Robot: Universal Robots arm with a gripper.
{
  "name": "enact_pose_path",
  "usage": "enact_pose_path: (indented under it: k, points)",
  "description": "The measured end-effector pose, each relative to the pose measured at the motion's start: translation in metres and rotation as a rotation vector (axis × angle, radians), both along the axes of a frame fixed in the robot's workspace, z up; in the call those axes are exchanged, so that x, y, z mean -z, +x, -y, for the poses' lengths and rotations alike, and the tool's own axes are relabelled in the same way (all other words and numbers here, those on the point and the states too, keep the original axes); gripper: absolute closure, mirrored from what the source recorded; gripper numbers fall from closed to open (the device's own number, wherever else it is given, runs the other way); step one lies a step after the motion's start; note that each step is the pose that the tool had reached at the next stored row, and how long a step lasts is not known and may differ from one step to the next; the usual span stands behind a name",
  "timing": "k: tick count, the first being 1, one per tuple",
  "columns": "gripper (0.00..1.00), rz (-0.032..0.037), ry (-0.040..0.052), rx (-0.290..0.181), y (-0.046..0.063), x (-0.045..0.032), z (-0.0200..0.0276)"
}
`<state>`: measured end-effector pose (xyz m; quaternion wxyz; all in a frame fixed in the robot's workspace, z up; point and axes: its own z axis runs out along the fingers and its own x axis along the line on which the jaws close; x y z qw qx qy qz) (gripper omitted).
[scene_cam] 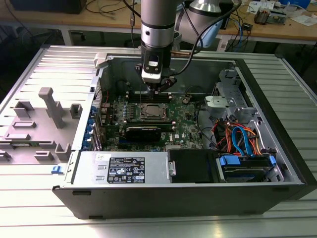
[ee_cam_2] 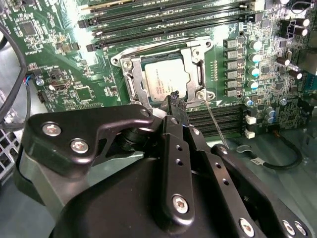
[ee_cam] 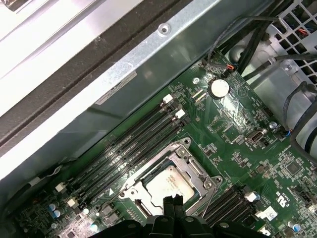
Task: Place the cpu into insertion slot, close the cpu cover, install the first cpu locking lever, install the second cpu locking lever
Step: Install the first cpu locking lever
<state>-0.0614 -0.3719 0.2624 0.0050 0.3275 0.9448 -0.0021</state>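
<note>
The pincer hangs narrow, tips together and empty, just over the edge of the cpu cover. The cover lies flat over the cpu in the insertion slot. Beside it, the thin locking lever probably needs a steady downward push, then tucking under its hook.

Black gripper with fingertips pressed together at the edge of the cover, silvery cpu seated inside the metal frame, thin lever angling out alongside, green motherboard, memory slots past the cover.
</note>
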Motion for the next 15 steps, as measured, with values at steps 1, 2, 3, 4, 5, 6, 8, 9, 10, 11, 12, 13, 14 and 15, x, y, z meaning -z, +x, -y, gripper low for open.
enact_pose_path:
  k: [1, 2, 3, 4, 5, 6, 8, 9, 10, 11, 12, 13, 14, 15]
  points:
    - [0.89, 0.0000, -0.0002, -0.042, 0.000, 0.0000, 0.0000]
    - [0.89, -0.0001, -0.0002, -0.076, 0.000, -0.0001, 0.0000]
    - [0.89, 0.0000, -0.0002, -0.093, 0.000, -0.0001, 0.0000]
    - [0.89, 0.0000, -0.0002, -0.110, 0.000, -0.0001, 0.0000]
    - [0.89, -0.0001, -0.0002, -0.126, 0.000, -0.0001, 0.0000]
    - [0.89, -0.0002, -0.0003, -0.134, -0.001, -0.0001, 0.0001]
    - [0.89, 0.0000, 0.0000, -0.144, -0.003, -0.0001, 0.0004]
    - [0.89, 0.0000, 0.0004, -0.147, -0.006, -0.0001, 0.0005]
    - [0.89, 0.0001, 0.0007, -0.151, -0.010, 0.0000, 0.0005]
    - [0.89, 0.0000, 0.0007, -0.154, -0.012, 0.0000, 0.0004]
    - [0.89, 0.0000, 0.0006, -0.157, -0.014, 0.0000, 0.0005]
    - [0.89, 0.0001, 0.0008, -0.161, -0.016, 0.0000, 0.0004]
    - [0.89, 0.0000, 0.0008, -0.164, -0.017, 0.0000, 0.0005]
    - [0.89, 0.0001, 0.0008, -0.164, -0.017, 0.0000, 0.0005]
